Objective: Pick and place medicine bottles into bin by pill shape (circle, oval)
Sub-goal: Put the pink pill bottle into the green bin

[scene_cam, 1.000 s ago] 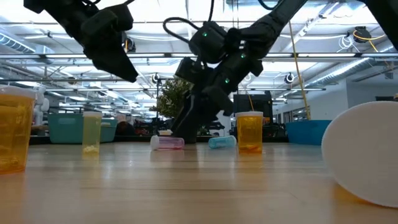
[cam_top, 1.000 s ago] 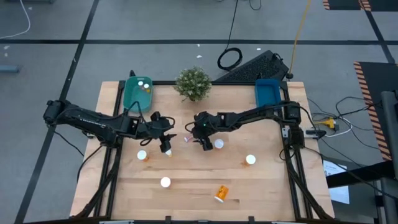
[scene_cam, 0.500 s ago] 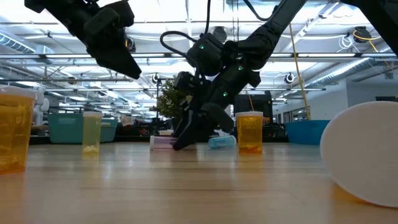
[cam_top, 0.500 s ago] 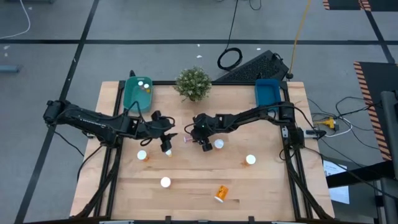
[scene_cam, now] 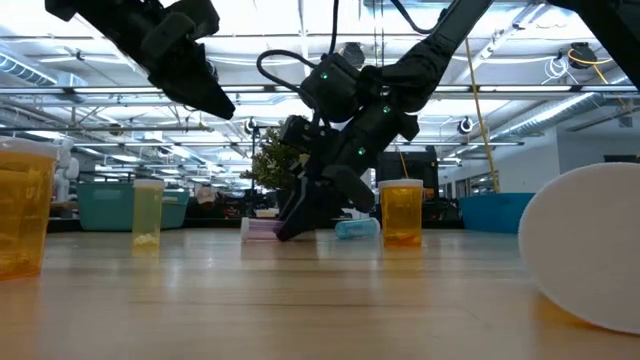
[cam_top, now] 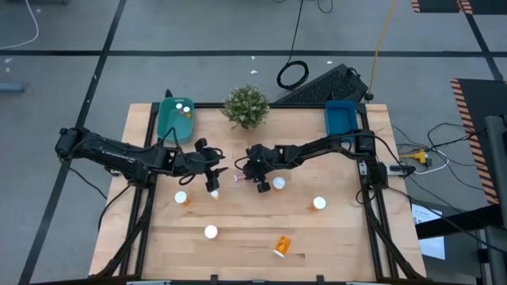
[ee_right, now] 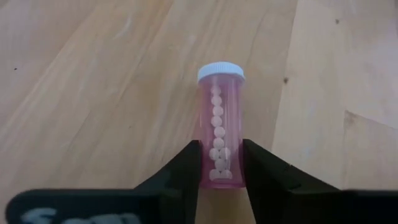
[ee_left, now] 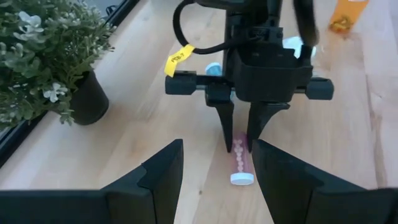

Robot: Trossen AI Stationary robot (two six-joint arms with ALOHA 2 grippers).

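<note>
left gripper (cam_top: 212,176): hovers above the table just left of centre, fingers spread wide, nothing between them
teal bin (cam_top: 174,119): far-left corner, two bottles already in it
pink bottle (ee_right: 220,132): lies on its side mid-table, white cap pointing away from the right arm; small round pills visible inside
right gripper (ee_left: 239,144): down at the table, fingers straddling the bottle's base end, close against both sides; not lifted
step: grasp of the pink bottle, squeeze looks about complete
next: confirm grip, lift clear, carry to the circle bin; can't tell which bin that is
blue bin (cam_top: 341,117): far-right corner
</note>
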